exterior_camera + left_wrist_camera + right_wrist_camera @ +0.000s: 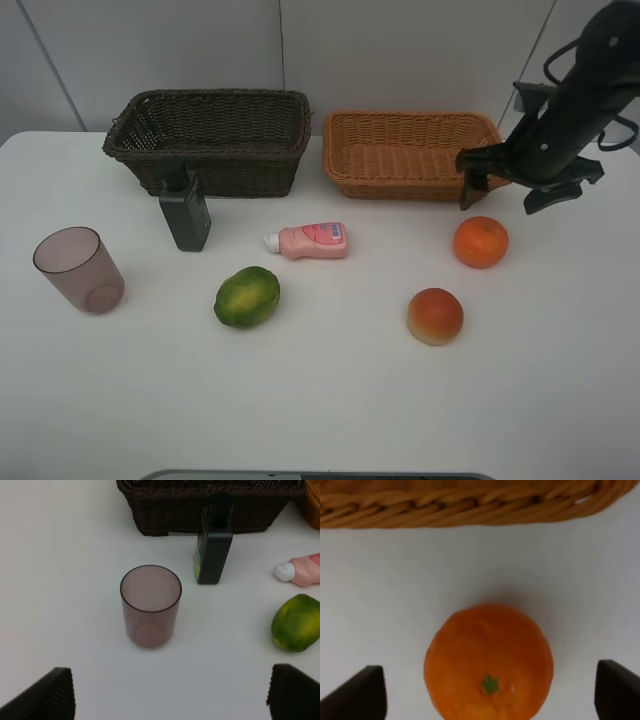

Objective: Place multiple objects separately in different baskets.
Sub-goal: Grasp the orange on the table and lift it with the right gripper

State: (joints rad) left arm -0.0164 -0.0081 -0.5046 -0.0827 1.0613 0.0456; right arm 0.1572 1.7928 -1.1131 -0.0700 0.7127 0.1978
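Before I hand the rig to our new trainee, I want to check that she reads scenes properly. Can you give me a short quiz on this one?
1. True or false: the pink bottle lies on its side.
2. What sits between the right claw's open fingers in its wrist view? A. the orange B. the cup C. the green fruit
3. Name the object standing upright just in front of the dark basket.
Key: 1 true; 2 A; 3 the dark green bottle.
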